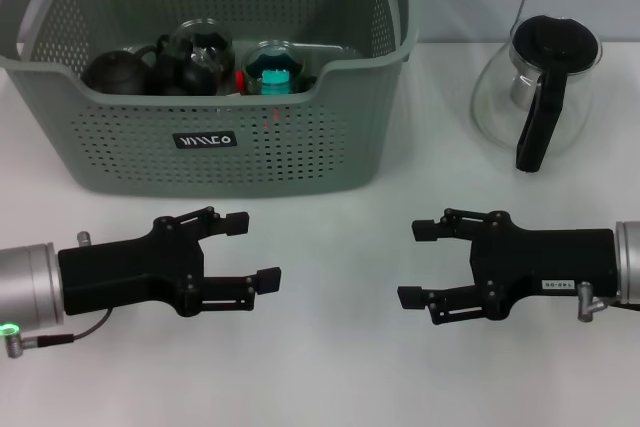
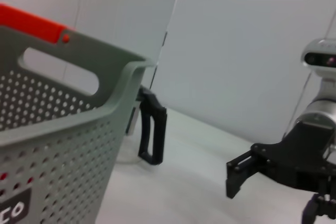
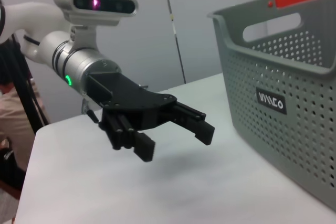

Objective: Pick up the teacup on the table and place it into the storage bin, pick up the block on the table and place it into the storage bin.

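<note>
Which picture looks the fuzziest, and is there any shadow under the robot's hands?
Left wrist view: fuzziest, the basket close up is soft. Right wrist view: a faint shadow lies on the table beneath the left tool. Head view: even light, only pale shadows beside the left tool and right tool.

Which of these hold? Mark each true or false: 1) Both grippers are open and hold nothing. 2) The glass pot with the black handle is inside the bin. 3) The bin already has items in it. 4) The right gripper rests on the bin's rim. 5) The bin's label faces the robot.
1) True: the left gripper and the right gripper have spread fingers with nothing between them.
2) False: the glass pot stands on the table beside the storage bin.
3) True: dark teaware and a teal-topped item lie inside.
4) False: it hovers in front of the bin, apart.
5) True: the label faces forward.
</note>
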{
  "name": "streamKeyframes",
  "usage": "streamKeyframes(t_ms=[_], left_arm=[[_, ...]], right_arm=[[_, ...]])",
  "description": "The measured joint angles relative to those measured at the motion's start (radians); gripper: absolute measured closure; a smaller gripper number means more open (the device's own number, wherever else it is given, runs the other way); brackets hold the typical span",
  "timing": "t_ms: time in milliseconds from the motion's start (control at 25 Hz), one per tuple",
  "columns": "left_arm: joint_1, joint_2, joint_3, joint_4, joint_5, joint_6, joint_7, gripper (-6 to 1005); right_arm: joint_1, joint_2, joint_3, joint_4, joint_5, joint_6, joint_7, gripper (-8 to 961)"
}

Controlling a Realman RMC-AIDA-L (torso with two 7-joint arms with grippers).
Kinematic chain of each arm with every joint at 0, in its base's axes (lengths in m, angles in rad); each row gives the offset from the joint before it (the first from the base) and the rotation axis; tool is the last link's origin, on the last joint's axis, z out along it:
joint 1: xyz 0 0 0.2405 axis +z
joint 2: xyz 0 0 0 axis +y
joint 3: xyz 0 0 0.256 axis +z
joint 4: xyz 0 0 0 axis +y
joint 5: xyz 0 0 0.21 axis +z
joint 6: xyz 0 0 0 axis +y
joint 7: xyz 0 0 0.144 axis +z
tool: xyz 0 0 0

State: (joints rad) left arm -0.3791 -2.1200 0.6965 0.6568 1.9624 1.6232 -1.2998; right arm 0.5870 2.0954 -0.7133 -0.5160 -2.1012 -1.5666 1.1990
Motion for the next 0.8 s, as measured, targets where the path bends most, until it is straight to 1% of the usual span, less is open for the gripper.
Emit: streamKeyframes(t_ms=[240, 400, 520, 800], left_arm=[[0.001, -0.004, 0.01, -0.014, 0.023, -0.053, 0.001, 59], [0.006, -0.015, 0.011, -0.015, 0.039, -0.103, -0.001, 59], [0.007, -0.018, 0.011, -0.017, 0.051, -0.097, 0.0, 59], [0.004, -0.017, 0.009, -0.025, 0.054, -0.077, -0.003, 59]], right_arm=[[0.004, 0.001, -0.016, 0.003, -0.001, 0.001, -0.057, 27], [0.002, 0.002, -0.017, 0.023, 0.003, 0.008, -0.098, 42], [0.001, 0.002, -0.017, 0.025, 0.003, 0.014, -0.096, 54], [0.002, 0.002, -0.01, 0.025, 0.007, 0.008, -0.083, 54]])
